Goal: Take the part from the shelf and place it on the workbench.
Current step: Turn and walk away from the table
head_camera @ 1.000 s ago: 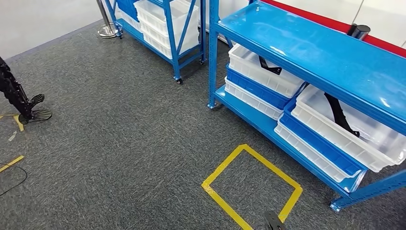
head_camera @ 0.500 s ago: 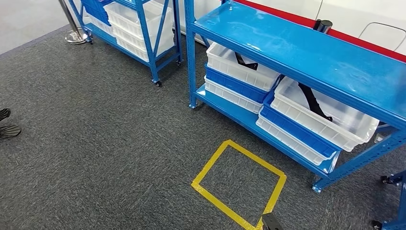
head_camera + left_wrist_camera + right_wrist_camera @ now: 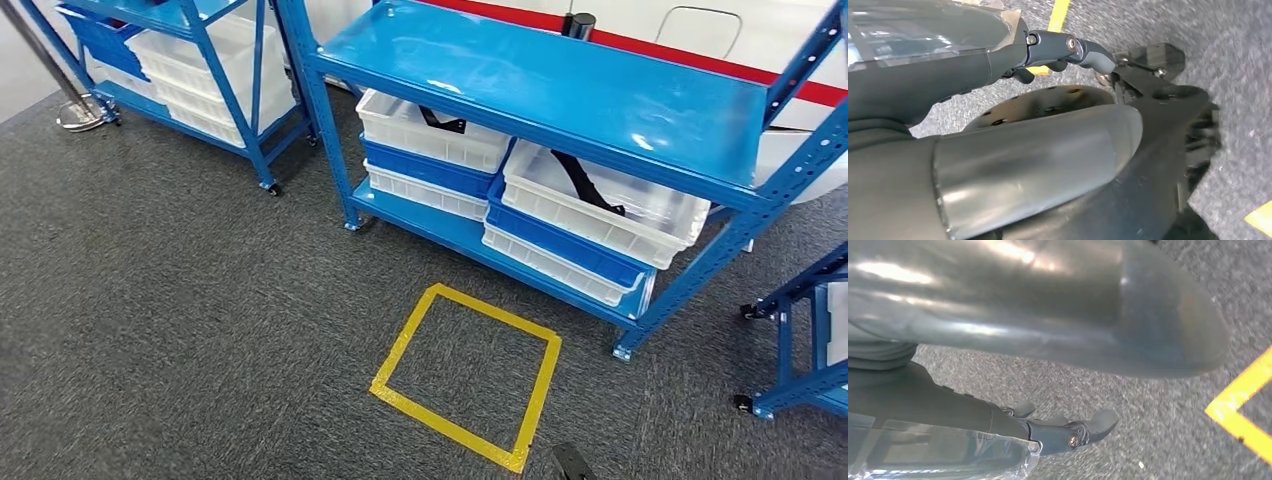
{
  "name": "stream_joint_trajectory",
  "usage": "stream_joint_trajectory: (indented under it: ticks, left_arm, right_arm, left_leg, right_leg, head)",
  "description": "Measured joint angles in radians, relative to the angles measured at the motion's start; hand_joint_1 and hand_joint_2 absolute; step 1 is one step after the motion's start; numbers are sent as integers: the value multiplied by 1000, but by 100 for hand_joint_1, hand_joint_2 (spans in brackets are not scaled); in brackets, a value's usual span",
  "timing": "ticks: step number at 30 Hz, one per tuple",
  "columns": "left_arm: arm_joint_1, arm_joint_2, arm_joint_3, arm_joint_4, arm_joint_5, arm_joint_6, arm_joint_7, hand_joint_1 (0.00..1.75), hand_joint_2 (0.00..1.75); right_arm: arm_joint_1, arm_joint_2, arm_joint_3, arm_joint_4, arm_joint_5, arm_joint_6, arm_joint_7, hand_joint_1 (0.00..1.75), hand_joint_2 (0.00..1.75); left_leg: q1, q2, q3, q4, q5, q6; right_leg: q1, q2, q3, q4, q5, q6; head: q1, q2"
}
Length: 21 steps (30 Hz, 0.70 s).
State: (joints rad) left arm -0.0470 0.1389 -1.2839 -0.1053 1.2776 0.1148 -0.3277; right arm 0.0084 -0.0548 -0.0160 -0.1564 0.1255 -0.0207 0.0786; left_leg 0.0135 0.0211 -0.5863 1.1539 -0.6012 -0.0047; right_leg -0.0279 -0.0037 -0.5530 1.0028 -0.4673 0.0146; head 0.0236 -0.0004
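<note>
Head view: the part lies at one o'clock in the white bin, diagonal; the left hand and right hand both hang, holding nothing, fingers loosely apart.

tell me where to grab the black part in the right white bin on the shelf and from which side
Probably grip the long black part near the middle of its narrow bar, where it lies diagonally across the right white bin. Come from the bin's open front, reaching in over its front wall, since the upper shelf board hangs close above and blocks a straight-down approach. The far end sits under that board.
</note>
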Motion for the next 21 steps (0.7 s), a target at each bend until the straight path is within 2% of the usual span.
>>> stream_joint_trajectory:
  ticks: [1,2,3,4,6,8,12,16,21]
  left_arm:
    - [2,-1,0,0,0,0,0,0,0]
    - [4,-1,0,0,1,0,0,0,0]
    - [6,-2,0,0,1,1,0,0,0]
    - [7,-2,0,0,2,1,0,0,0]
    - [8,-2,0,0,2,1,0,0,0]
    - [5,-1,0,0,2,1,0,0,0]
    - [2,-3,0,0,0,7,-4,0,0]
    - [1,-2,-1,0,-6,7,-8,0,0]
    - [1,-2,-4,0,-12,11,-10,0,0]
  right_arm:
    - [-1,0,0,0,0,0,0,0,0]
    - [0,0,0,0,0,0,0,0,0]
    - [0,0,0,1,1,0,0,0,0]
    - [1,0,0,1,1,0,0,0,0]
    - [0,0,0,1,3,0,0,0,0]
    - [0,0,0,1,10,-3,-5,0,0]
    - [4,-3,3,1,25,-14,-12,0,0]
    - [3,-3,9,1,29,-14,-12,0,0]
    - [3,-3,13,1,31,-11,-10,0,0]
  left_leg:
    - [0,-13,-33,65,-27,-1]
    - [0,-18,-58,109,-38,0]
    - [0,-20,-67,120,-28,2]
    - [0,-23,-57,92,1,5]
    - [-1,-43,-2,-34,76,16]
    - [-4,-60,38,-128,110,24]
    - [-13,-60,40,-149,116,20]
    - [-23,-60,38,-148,119,30]
    - [-24,-60,35,-148,120,35]
  right_leg:
    - [2,11,-1,0,1,-3]
    - [4,24,-2,1,1,-4]
    - [6,37,-2,1,1,-5]
    - [7,49,0,1,1,-5]
    - [9,70,3,2,1,-4]
    - [14,83,1,3,2,0]
    - [18,88,-8,7,2,5]
    - [13,86,-7,1,5,10]
    - [11,86,-8,-3,9,16]
  head:
    - [0,0]
    - [0,0]
    - [-1,0]
    - [-1,0]
    - [0,0]
    - [0,0]
    - [0,0]
    - [0,0]
    - [0,0]
